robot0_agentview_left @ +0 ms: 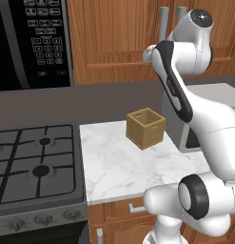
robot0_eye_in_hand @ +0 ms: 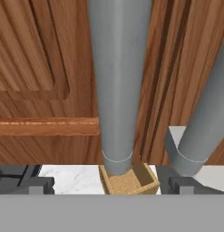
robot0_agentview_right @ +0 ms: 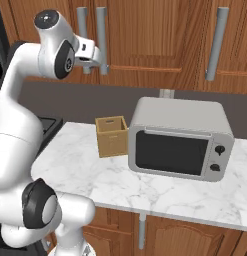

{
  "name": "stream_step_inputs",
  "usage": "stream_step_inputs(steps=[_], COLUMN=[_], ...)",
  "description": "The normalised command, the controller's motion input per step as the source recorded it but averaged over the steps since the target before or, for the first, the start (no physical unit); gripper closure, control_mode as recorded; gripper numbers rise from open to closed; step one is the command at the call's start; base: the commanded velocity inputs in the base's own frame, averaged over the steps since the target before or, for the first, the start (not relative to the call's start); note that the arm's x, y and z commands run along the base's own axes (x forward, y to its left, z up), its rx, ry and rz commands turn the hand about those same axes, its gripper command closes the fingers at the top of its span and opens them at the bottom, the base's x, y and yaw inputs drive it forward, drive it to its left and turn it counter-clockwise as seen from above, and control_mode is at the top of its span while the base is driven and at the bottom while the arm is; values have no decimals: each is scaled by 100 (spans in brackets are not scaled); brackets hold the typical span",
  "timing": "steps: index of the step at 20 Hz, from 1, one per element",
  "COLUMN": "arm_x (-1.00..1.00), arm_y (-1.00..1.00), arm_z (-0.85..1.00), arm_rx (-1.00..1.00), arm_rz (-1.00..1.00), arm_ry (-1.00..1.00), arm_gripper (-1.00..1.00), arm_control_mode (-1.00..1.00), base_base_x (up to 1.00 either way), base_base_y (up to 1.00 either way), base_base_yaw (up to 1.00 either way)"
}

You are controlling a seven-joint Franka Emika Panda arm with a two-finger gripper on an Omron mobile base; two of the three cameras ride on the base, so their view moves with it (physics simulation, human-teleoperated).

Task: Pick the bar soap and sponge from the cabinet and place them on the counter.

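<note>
The cabinet hangs above the counter with its reddish-brown doors closed, so the bar soap and the sponge are hidden. My gripper is raised to the doors and stands open, with a long grey bar handle between its jaws. In the hand view that handle runs down the middle between my gripper's two dark fingertips, and a second handle slants at the right. Nothing is held.
A small open wooden box sits on the marble counter. A grey toaster oven stands to its right. A black gas stovetop lies left of the counter, under a black microwave.
</note>
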Motion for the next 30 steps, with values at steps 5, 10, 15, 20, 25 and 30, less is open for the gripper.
stream_step_inputs(steps=[5,10,15,20,25,30], arm_x=[32,29,28,28,0,-2], arm_y=[-4,3,10,2,0,0], arm_z=[0,0,0,0,0,0], arm_rx=[-3,-7,-8,-3,0,0], arm_rz=[7,0,-4,-1,0,0], arm_ry=[-6,-4,-1,0,0,0], arm_gripper=[-100,-100,-100,-100,100,100], arm_control_mode=[-100,-100,-100,-100,-100,-100], base_base_x=[0,0,0,0,0,0], base_base_y=[0,0,0,0,0,0], base_base_yaw=[0,0,0,0,0,0])
